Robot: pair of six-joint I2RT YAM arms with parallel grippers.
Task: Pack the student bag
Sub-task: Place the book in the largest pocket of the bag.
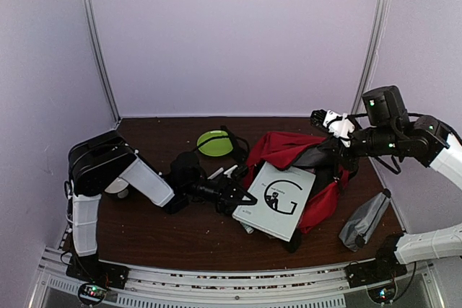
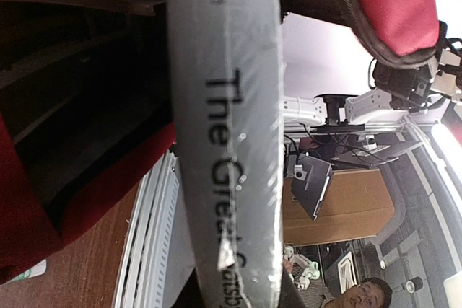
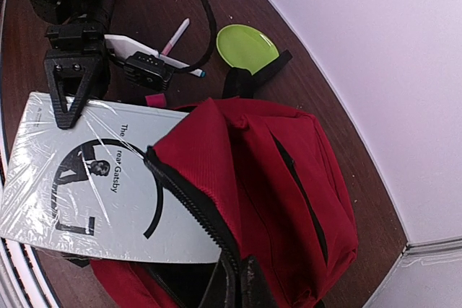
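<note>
The red student bag (image 1: 289, 148) lies at the centre right with its main zipper open. My right gripper (image 1: 330, 151) is shut on the bag's upper zipper edge (image 3: 195, 207) and holds the flap up; its fingers meet at the bottom of the right wrist view (image 3: 242, 290). A grey shrink-wrapped book, "The Great Gatsby" (image 1: 278, 198), sits partly in the bag's opening, tilted. My left gripper (image 1: 232, 196) is shut on the book's near-left edge. The left wrist view shows the book's spine (image 2: 227, 142) running between my fingers (image 2: 234, 297), with red bag fabric (image 2: 43, 214) beside it.
A green disc (image 1: 214, 142) lies behind the left gripper, also in the right wrist view (image 3: 247, 47). Pens (image 1: 220, 172) and black straps (image 1: 238, 142) lie near it. A small grey pouch (image 1: 364, 220) lies at the front right, near the right arm's base.
</note>
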